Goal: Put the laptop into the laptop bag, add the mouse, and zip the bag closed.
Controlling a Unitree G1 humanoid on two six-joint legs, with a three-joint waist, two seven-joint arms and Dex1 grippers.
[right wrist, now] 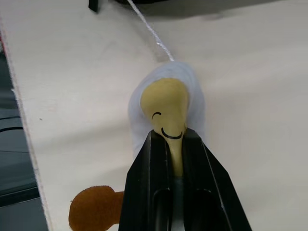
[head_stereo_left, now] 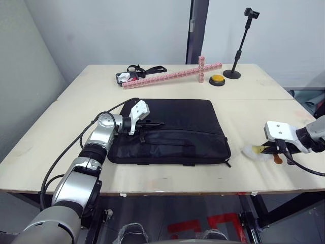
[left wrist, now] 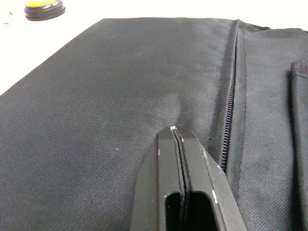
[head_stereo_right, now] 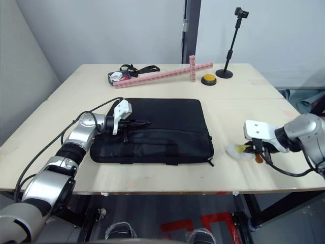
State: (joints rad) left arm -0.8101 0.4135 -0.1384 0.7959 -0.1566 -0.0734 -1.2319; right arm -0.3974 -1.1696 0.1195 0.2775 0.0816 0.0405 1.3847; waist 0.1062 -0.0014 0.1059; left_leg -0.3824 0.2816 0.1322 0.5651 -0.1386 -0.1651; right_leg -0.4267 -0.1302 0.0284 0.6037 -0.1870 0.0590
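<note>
The black laptop bag (head_stereo_left: 177, 127) lies flat in the middle of the table, its zipper line (left wrist: 230, 96) running along the top panel. My left gripper (head_stereo_left: 161, 123) is shut, its tips (left wrist: 173, 132) resting on the bag's fabric just beside that zipper, where the cloth puckers slightly. Near the bag's front right corner, my right gripper (head_stereo_left: 264, 149) is shut on a white plush egg toy (right wrist: 166, 96), pinching its yellow face on the tabletop. The laptop and the mouse are out of view.
At the back of the table lie a long pink block strip (head_stereo_left: 172, 76), a yellow button (head_stereo_left: 217, 80), a black stand (head_stereo_left: 238, 51) and a strapped black item (head_stereo_left: 129, 76). A white cord (right wrist: 149, 31) runs from the toy toward the bag. The table's front edge is close to the toy.
</note>
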